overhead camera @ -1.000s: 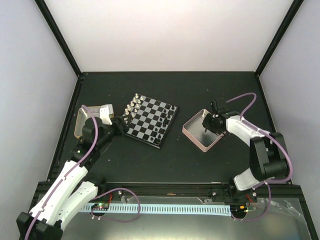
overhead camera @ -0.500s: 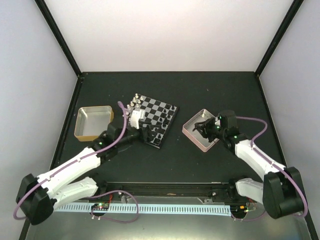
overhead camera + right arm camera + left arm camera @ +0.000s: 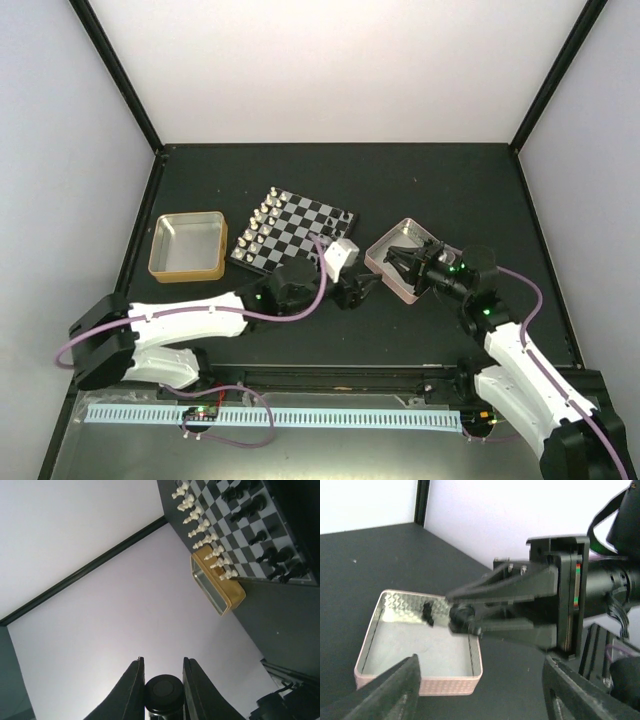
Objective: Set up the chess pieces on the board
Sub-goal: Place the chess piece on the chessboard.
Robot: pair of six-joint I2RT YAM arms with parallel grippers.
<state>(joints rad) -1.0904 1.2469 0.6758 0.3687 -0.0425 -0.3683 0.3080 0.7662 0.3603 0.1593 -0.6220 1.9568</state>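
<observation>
Top external: blk table (image 3: 430, 180), board (image 3: 290, 228); wht walls (image 3: 340, 70).

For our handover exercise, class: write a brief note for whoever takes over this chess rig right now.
Left jaws: open, empty, near the pink tin.
Right jaws: shut on a black piece above that tin.
Done: white pieces lined along one board edge; several black ones on the board.
Left: place the held piece, then the loose piece in the tin.
</observation>
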